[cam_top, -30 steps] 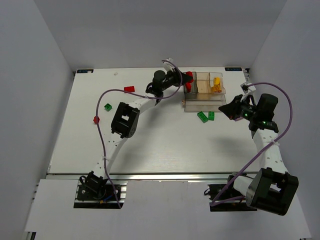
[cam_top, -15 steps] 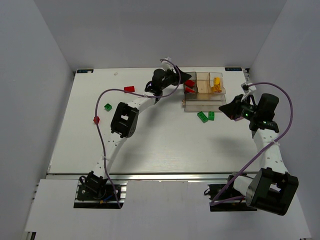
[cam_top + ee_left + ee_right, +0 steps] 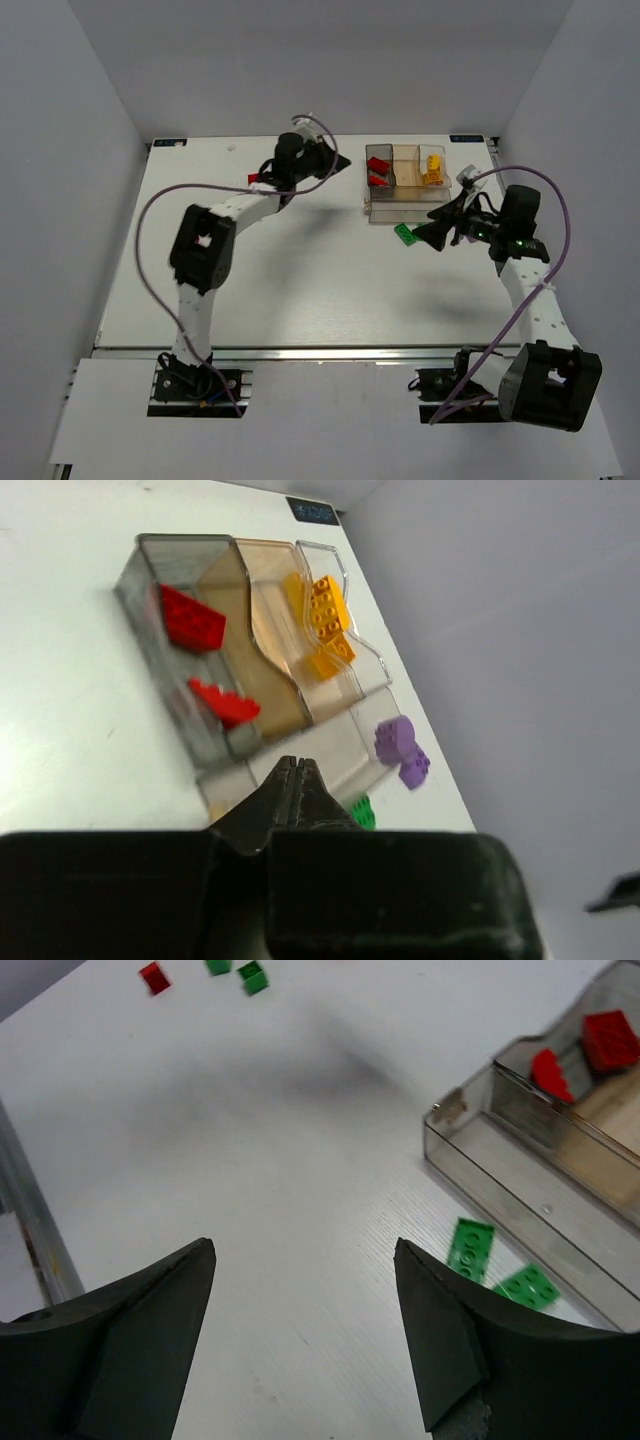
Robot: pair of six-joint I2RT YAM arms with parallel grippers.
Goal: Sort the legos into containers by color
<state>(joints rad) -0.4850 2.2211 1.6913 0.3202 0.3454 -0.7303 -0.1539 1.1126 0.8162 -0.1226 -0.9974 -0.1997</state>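
Far left of the desk, seen small from the right wrist: a stray red lego with two stray green legos close by it, all lying loose; another red lego lies at the back, half hidden beside the left forearm.

Left tool hangs over the desk just left of the organizer; fingers pressed together, nothing between them.

Organizer sits at the back, right of centre; grey bin on its left holds two binned red legos; amber bin in the middle; clear bin on the right holds yellow legos; shallow tray runs along the front.

Two purple legos sit at the tray's right end; inside it or just outside, I cannot tell.

A green pair lies on the desk just in front of the tray, side by side.

Right tool hovers near that pair, fingers wide apart, holding nothing.
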